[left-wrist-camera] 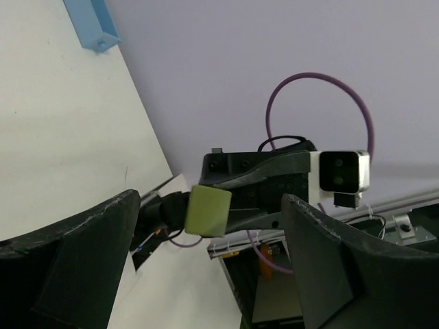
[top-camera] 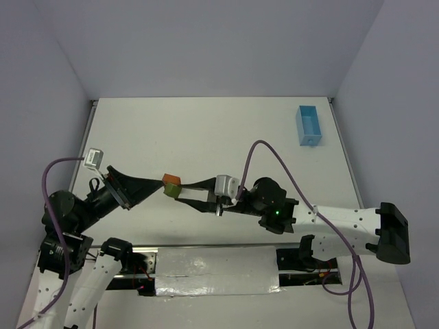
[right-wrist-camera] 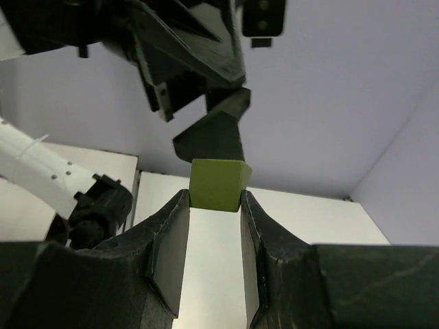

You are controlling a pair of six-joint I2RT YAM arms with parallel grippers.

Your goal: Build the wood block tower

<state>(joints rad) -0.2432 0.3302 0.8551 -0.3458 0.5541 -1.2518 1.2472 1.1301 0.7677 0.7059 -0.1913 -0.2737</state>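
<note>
The right gripper [right-wrist-camera: 214, 204] pinched a small yellow-green wooden cube [right-wrist-camera: 216, 181] over the white tabletop [top-camera: 206, 130]. The left gripper [left-wrist-camera: 209, 205] was spread wide, flanking the cube without touching it.

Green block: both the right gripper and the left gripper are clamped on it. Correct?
No: the left gripper is open, clear of the green block, as the left wrist view shows. The right gripper does pinch it.

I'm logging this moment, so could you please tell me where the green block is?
The green block is pinched by the fingers of the right gripper, near the centre of the top view, and sits untouched between the open fingers of the left gripper.
</note>
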